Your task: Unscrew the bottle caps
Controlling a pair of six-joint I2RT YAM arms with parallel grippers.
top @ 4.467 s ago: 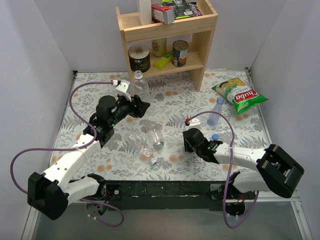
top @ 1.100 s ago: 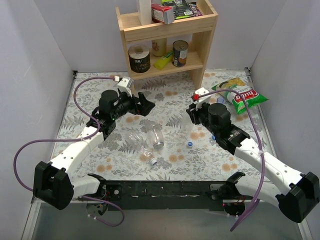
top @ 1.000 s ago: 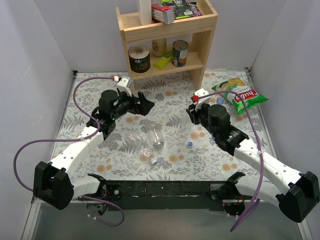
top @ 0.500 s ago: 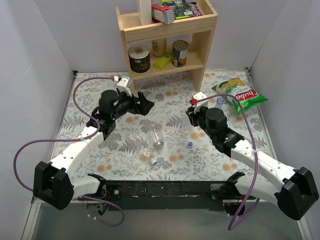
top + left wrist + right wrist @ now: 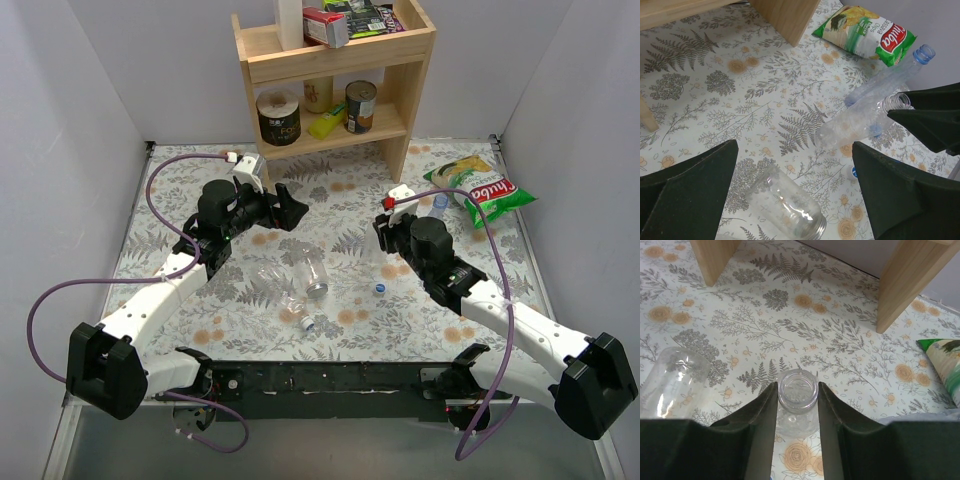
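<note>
A colourless bottle [image 5: 798,392] stands under my right gripper with its capless mouth toward the wrist camera. My right gripper [image 5: 797,390] is opening at its neck, a finger on each side. The same bottle [image 5: 860,120] shows standing beside a blue-tinted bottle [image 5: 890,80]. My left gripper [image 5: 295,208] hangs open and empty over the wide-mouthed bottle [image 5: 787,202]. That bottle [image 5: 312,272] lies mid-table by another colourless bottle [image 5: 280,290], which has a blue cap [image 5: 307,323] at its end. A loose blue cap [image 5: 381,287] lies on the cloth.
A wooden shelf [image 5: 330,80] with tin cans and a yellow bottle stands at the back; its legs [image 5: 905,285] are close ahead of my right gripper. A chips bag [image 5: 480,188] lies at the back right.
In the last second my right gripper has stayed almost still with the bottle neck between its fingers. The left arm has stayed still and open.
</note>
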